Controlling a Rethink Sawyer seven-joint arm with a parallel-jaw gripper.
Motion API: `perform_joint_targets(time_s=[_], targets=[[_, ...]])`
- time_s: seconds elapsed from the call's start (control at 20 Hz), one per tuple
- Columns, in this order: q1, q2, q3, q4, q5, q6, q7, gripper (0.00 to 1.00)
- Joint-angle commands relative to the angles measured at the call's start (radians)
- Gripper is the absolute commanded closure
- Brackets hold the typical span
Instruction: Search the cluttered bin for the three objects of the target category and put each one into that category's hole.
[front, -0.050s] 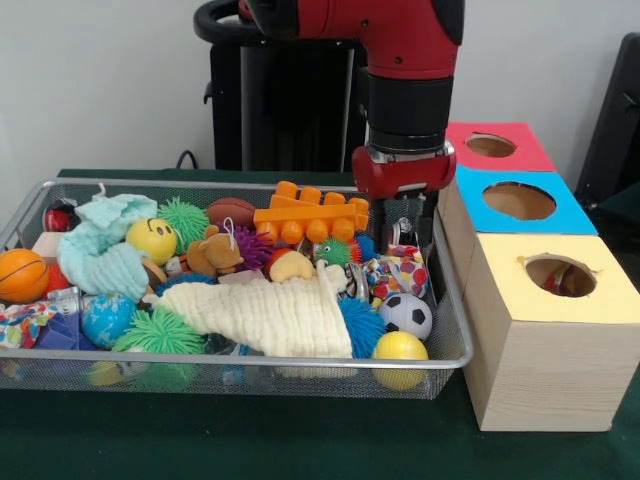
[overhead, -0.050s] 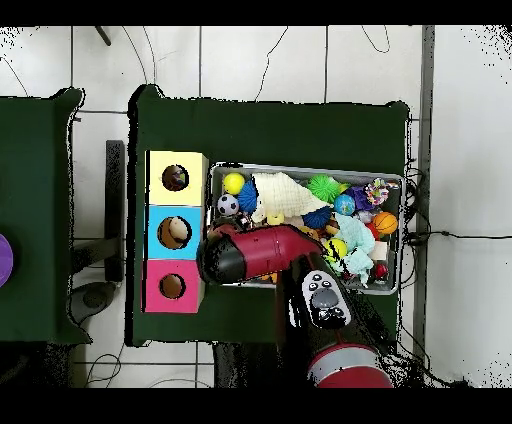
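1. Gripper (front, -0.050s: 404, 235) of the red and black arm hangs low over the end of the silver wire-mesh bin (front, -0.050s: 452, 330) that lies next to the three wooden boxes. Its tips sit behind the clutter, so I cannot tell how far apart they are or whether they hold anything.
2. Task does not name the target category, so the three wanted objects cannot be picked out. Nearest the gripper are a multicoloured patterned ball (front, -0.050s: 396, 272) just below it and a black-and-white soccer ball (front, -0.050s: 405, 315) nearer the bin's front wall.
3. Boxes stand just beside that bin end: yellow-topped box (front, -0.050s: 578, 303) nearest the camera, blue-topped box (front, -0.050s: 560, 213) level with the gripper, red-topped box (front, -0.050s: 520, 157) behind.
4. Judgement: the holes lie sideways from the gripper, across the bin wall, so any carry is a short lift and sidestep; the blue hole is closest.
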Motion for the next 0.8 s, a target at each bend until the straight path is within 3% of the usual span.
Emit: perform_joint_targets(time_s=[0.05, 0.8], targets=[[0.020, 0.019, 0.018, 0.005, -0.086, -0.054, 0.046, 0.00], [0.136, 0.039, -0.126, -0.079, -0.159, -0.009, 0.076, 0.00]])
